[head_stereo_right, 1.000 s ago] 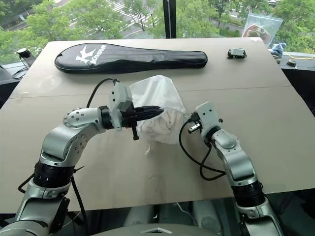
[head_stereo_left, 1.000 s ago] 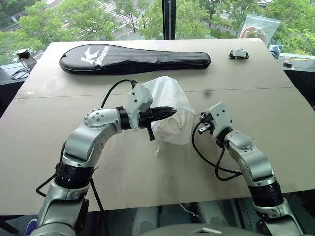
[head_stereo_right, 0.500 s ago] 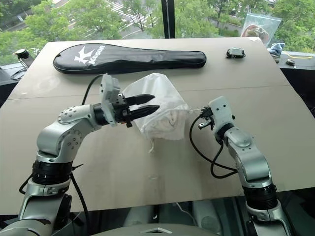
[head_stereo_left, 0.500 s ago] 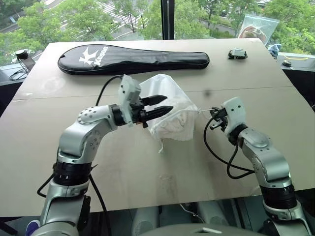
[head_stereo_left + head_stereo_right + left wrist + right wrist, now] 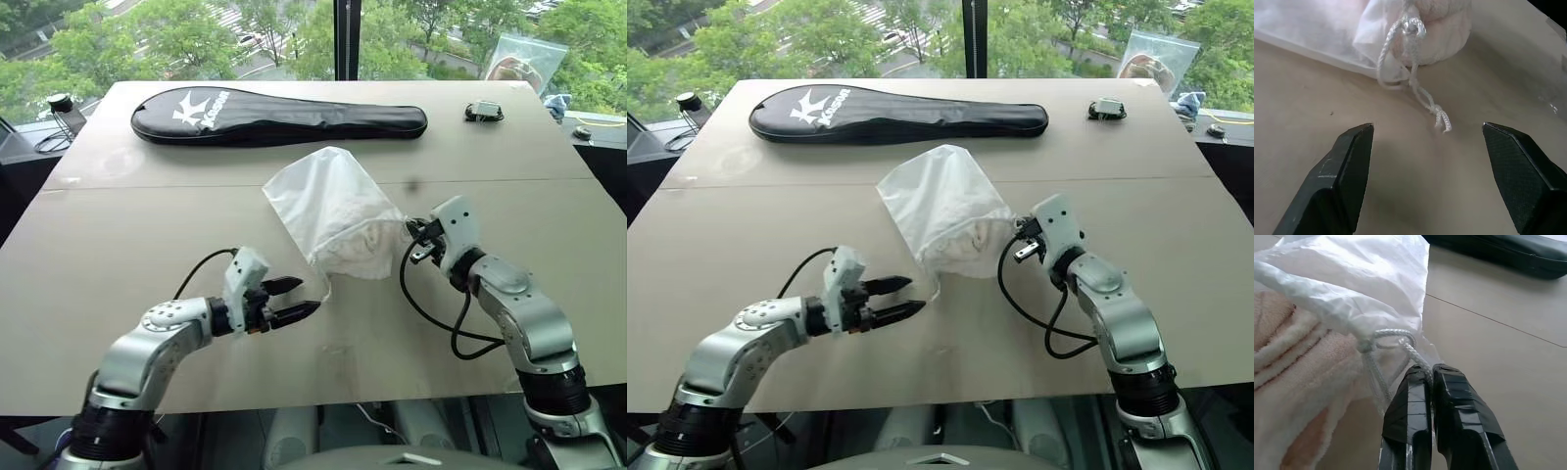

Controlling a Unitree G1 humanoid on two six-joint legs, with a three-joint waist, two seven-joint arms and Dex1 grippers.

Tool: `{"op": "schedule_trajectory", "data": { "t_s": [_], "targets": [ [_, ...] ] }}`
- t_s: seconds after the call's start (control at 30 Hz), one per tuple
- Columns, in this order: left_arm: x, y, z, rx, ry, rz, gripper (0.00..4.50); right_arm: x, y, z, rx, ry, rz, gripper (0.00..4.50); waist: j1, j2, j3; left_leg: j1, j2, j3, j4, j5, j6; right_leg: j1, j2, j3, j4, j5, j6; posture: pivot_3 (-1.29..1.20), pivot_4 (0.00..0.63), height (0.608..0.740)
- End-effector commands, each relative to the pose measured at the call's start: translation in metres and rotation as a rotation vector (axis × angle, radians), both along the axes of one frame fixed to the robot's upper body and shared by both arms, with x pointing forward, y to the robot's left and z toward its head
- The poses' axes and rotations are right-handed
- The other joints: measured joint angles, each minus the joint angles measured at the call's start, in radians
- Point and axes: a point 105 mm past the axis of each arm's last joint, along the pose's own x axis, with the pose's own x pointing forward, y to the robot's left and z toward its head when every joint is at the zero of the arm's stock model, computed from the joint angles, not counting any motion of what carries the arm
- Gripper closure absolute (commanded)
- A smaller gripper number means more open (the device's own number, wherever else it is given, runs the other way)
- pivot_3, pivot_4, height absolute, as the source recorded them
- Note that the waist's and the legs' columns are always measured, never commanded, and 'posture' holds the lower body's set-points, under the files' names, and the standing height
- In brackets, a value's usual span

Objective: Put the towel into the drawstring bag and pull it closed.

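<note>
Drawstring bag [image 5: 328,211] lies mid-table [image 5: 118,235], with the towel [image 5: 1298,396] inside at its mouth, which faces the near edge. Right gripper [image 5: 1427,382]: fingers closed on the bag's cord [image 5: 1400,345]. Left gripper [image 5: 1427,147]: jaws spread, empty, low over the table toward the near edge, just short of the second cord [image 5: 1422,95]

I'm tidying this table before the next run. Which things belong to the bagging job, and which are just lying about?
Belongs to the job:
- drawstring bag
- towel inside the bag's mouth
- cords at the mouth
- left pincer, open
- right pincer, shut on a cord

Just lying about:
- black racket cover
- clear plastic bag
- small black gadget
</note>
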Motion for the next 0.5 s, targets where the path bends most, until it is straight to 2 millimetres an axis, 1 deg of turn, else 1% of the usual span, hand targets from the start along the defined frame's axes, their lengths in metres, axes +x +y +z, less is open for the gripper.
{"op": "schedule_trajectory", "data": {
  "t_s": [0.03, 0.13, 0.17, 0.23, 0.3, 0.37, 0.43, 0.5],
  "targets": [
    [0.012, -0.009, -0.007, 0.053, -0.035, 0.049, 0.87, 0.000, 0.001, 0.014, 0.002, -0.055, 0.019, 4.50, 0.001, 0.000, 0.000, 0.000, 0.000, 0.000, 0.000, 0.000, 0.000, 0.000, 0.000, 0.000, 0.000, 0.000, 0.000, 0.00, 0.150, 0.740],
    [0.023, -0.016, -0.014, 0.062, -0.042, 0.099, 0.87, 0.000, 0.000, 0.014, -0.002, -0.056, 0.017, 4.50, -0.001, 0.001, -0.001, 0.000, 0.000, 0.000, 0.000, 0.000, 0.000, 0.000, 0.000, 0.000, 0.000, 0.000, 0.000, 0.00, 0.150, 0.740],
    [0.025, -0.019, -0.016, 0.060, -0.042, 0.108, 1.10, -0.001, 0.000, 0.014, -0.004, -0.057, 0.016, 4.50, 0.000, 0.001, -0.001, 0.000, 0.000, 0.000, 0.000, 0.000, 0.000, 0.000, 0.000, 0.000, 0.001, 0.000, 0.000, 0.00, 0.150, 0.740],
    [0.027, -0.023, -0.024, 0.068, -0.037, 0.118, 1.68, -0.002, -0.001, 0.015, -0.005, -0.059, 0.013, 4.50, 0.001, 0.002, -0.002, 0.000, 0.000, 0.000, 0.001, 0.000, 0.000, 0.001, 0.000, 0.000, 0.001, 0.000, 0.000, 0.00, 0.150, 0.740],
    [0.025, -0.025, -0.030, 0.063, -0.025, 0.119, 2.66, -0.002, -0.001, 0.016, 0.002, -0.065, 0.007, 4.50, -0.001, 0.002, -0.002, 0.001, 0.000, 0.000, 0.002, 0.000, 0.000, 0.001, 0.000, 0.000, 0.001, 0.000, 0.000, 0.00, 0.150, 0.740],
    [0.025, -0.020, -0.033, 0.065, -0.028, 0.140, 3.59, -0.003, 0.000, 0.021, 0.045, -0.073, -0.001, 4.50, -0.001, 0.003, -0.003, 0.001, 0.000, 0.000, 0.002, 0.000, 0.000, 0.001, 0.000, 0.000, 0.001, 0.000, 0.000, 0.00, 0.150, 0.740],
    [0.027, -0.011, -0.031, 0.055, -0.048, 0.158, 4.41, -0.001, -0.002, 0.035, 0.123, -0.103, -0.019, 4.50, -0.001, 0.003, -0.003, 0.001, 0.000, 0.000, 0.001, 0.000, 0.000, 0.001, 0.000, 0.000, 0.001, 0.000, 0.000, 0.00, 0.150, 0.740],
    [0.034, 0.001, -0.022, 0.029, -0.076, 0.198, 4.47, 0.002, -0.005, 0.052, 0.196, -0.146, -0.035, 4.50, -0.003, 0.003, -0.003, 0.001, 0.000, 0.000, 0.001, 0.000, 0.000, 0.001, 0.000, 0.000, 0.001, 0.000, 0.000, 0.00, 0.150, 0.740]
  ]
}}
